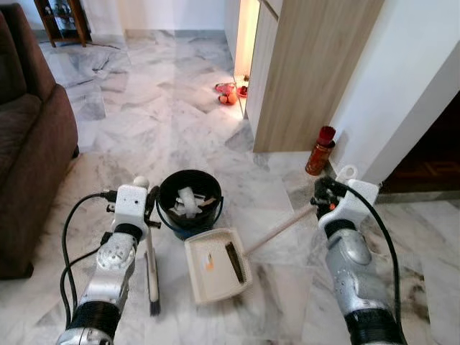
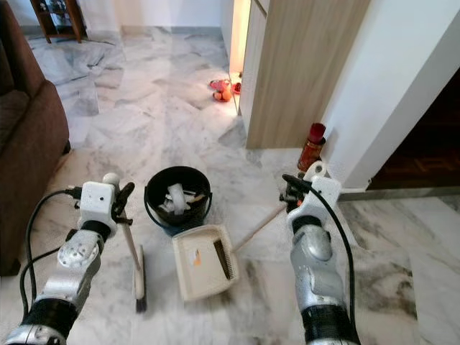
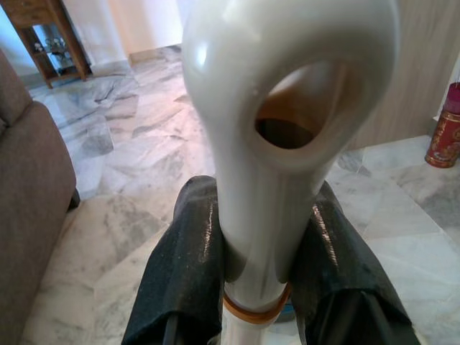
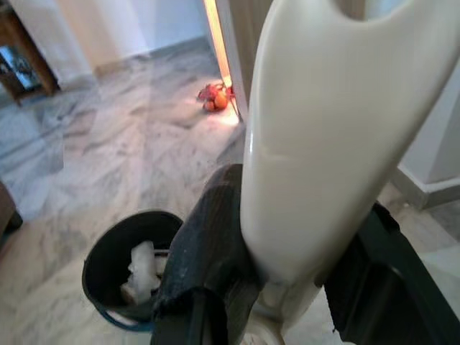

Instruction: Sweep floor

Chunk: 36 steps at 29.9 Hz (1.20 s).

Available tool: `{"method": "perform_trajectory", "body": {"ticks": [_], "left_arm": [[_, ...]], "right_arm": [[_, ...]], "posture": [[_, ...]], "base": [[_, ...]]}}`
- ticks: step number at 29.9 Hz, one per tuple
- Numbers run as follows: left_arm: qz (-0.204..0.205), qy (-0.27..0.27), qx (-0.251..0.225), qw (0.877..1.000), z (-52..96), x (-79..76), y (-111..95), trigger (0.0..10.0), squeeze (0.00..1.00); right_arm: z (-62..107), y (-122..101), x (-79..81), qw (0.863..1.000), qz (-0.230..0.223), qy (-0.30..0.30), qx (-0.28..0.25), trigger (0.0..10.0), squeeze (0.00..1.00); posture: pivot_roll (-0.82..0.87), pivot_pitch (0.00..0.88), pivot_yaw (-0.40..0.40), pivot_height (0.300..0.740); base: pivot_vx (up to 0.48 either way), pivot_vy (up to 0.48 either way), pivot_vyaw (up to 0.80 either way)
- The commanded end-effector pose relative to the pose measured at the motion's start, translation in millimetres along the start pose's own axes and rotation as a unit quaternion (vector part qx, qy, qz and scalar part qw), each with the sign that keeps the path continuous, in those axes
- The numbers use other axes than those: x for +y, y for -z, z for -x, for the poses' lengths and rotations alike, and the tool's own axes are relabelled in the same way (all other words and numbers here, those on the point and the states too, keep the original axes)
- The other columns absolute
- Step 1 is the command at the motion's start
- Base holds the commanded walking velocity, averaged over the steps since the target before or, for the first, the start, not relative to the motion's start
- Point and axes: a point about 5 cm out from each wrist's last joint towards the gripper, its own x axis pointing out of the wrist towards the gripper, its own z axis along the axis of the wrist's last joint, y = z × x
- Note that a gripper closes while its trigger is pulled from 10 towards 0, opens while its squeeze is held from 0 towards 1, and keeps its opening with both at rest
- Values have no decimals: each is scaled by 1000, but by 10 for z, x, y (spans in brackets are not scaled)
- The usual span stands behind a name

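My left gripper point(image 1: 149, 202) is shut on the cream handle point(image 3: 280, 108) of a broom, whose dark brush head point(image 1: 152, 284) rests on the marble floor. My right gripper point(image 1: 321, 198) is shut on the long handle point(image 4: 309, 144) of a cream dustpan point(image 1: 205, 282) lying flat on the floor between my arms. In the pan lie a small orange scrap point(image 1: 209, 263) and a dark ribbed piece point(image 1: 235, 261). Just behind the pan stands a black bucket point(image 1: 167, 188) with crumpled white waste inside.
A brown sofa point(image 1: 29, 144) fills the left side. A red bottle point(image 1: 320, 151) stands by the white wall at the right, beside a wooden cabinet point(image 1: 309, 72). Red and orange items point(image 1: 226, 93) lie by the cabinet's lit gap. Open marble floor stretches ahead.
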Motion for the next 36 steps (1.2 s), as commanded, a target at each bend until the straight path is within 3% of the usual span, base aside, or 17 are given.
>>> {"method": "perform_trajectory", "body": {"ticks": [1,7,16,25,30,36], "left_arm": [[-8,4,-13,1000,-12,-11,-41,10000,0],[-8,5,-13,1000,-16,-15,-40,10000,0],[-6,6,-15,1000,-24,-23,-47,10000,0],[-6,-3,-22,1000,-26,-5,-67,10000,0],[-22,-38,-40,998,-9,55,-98,10000,0],[-36,-70,-49,996,51,178,-108,10000,0]], "right_arm": [[8,-253,56,999,0,-12,-40,10000,0],[98,-791,231,993,1,-45,-106,10000,0],[193,-1368,388,984,-13,-60,-168,10000,0],[224,-1660,384,974,-41,-51,-215,10000,0],[205,-1661,420,972,-62,-47,-222,10000,0],[178,-1622,579,973,-83,-62,-208,10000,0]], "posture": [[-65,71,-74,740],[-66,69,-74,740],[-67,65,-73,740],[-67,65,-73,740],[-70,57,-74,740],[-64,67,-71,740]], "base": [[0,0,0],[0,0,0],[0,0,0],[0,0,0],[0,0,0],[186,0,0]]}}
